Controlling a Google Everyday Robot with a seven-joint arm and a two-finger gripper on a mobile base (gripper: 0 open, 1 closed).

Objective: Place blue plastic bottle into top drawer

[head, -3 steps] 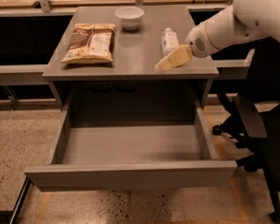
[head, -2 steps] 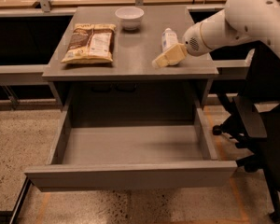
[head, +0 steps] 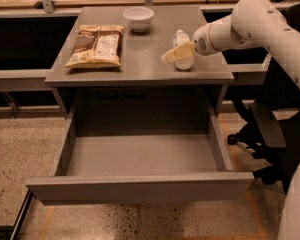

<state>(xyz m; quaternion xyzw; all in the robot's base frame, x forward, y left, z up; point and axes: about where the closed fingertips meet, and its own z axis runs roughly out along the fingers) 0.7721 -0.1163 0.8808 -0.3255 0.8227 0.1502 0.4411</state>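
Note:
The blue plastic bottle (head: 181,45) stands upright on the right part of the grey desk top (head: 140,54), clear with a white cap and a pale label. My gripper (head: 176,54) reaches in from the right on a white arm, and its cream fingers lie across the front of the bottle's lower half. The top drawer (head: 140,156) below is pulled wide open, with a bare grey floor and a flat front panel toward the camera.
A brown-and-white snack bag (head: 95,45) lies on the desk's left part. A white bowl (head: 138,18) sits at the back middle. A black office chair (head: 270,129) stands to the right of the drawer. Speckled floor lies around.
My gripper has moved left and slightly up along the desk, from right of the bottle to against its lower half. The bottle, bag, bowl and drawer have not moved.

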